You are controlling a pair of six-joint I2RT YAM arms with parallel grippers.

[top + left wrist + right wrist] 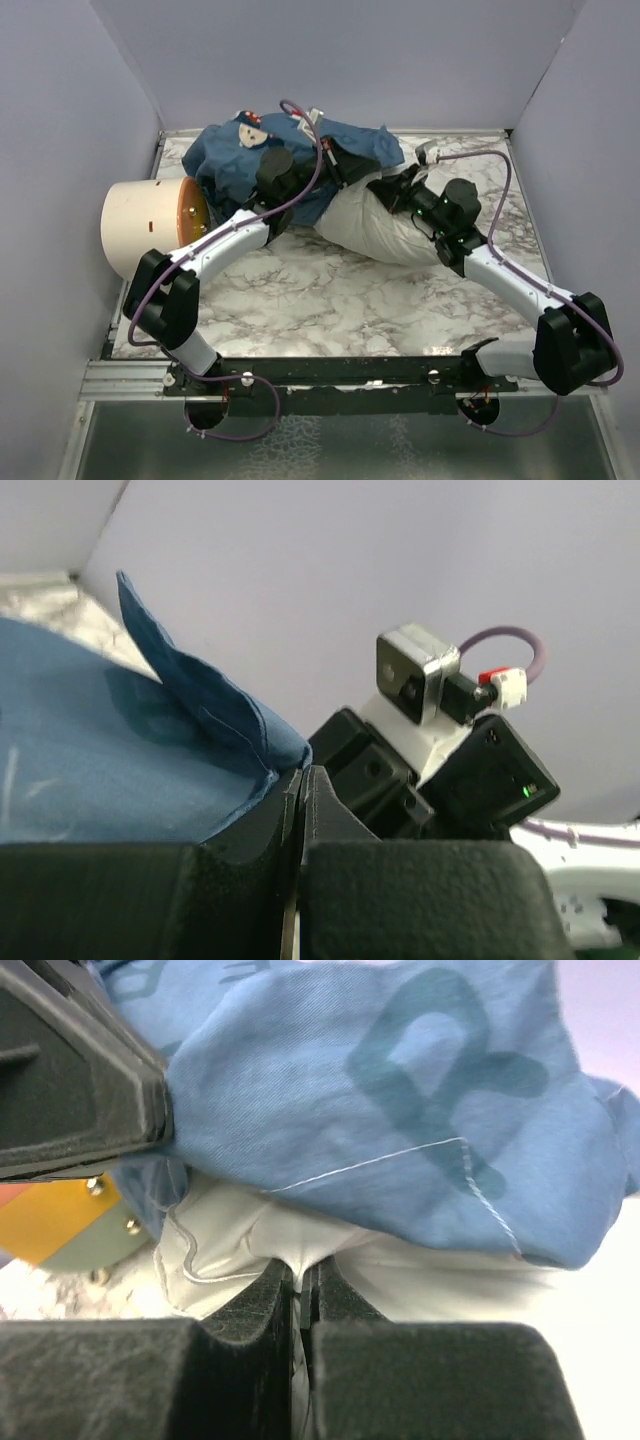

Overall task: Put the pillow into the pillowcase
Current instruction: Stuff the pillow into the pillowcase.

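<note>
Right gripper (303, 1285) shut on pillow (420, 1270); left gripper (300, 785) shut on case (90, 770) — insertion partly done.
White fabric is seen pinched between the closed right jaws, just under the case's blue edge; a hem of the case is nipped by the closed left jaws. On the table (330, 300), one end of the pillow is covered by the case, while the end nearer the right arm lies bare. Progress is judged at roughly half — the bare end is yet to be fed in and the case drawn over it.
</note>
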